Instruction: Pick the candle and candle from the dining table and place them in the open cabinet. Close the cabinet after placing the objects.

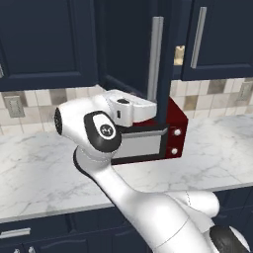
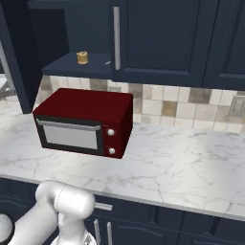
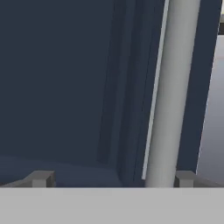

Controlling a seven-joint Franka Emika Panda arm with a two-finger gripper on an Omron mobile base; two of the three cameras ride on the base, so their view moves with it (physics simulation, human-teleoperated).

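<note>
Right base view: one candle, shelved.

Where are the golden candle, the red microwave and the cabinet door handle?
golden candle [image 2: 82, 58]: right base view, its side, on the cabinet shelf.
red microwave [image 2: 91, 102]: right base view, its top.
cabinet door handle [image 1: 155, 59]: left base view, middle of the bar.

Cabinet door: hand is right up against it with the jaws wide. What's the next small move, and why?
Probably push the door toward closed. A golden-tan candle already sits on the cabinet shelf, the door hangs open, and the open gripper holds nothing, its fingertips straddling the silver bar handle. I can't confirm the second candle is inside.
</note>
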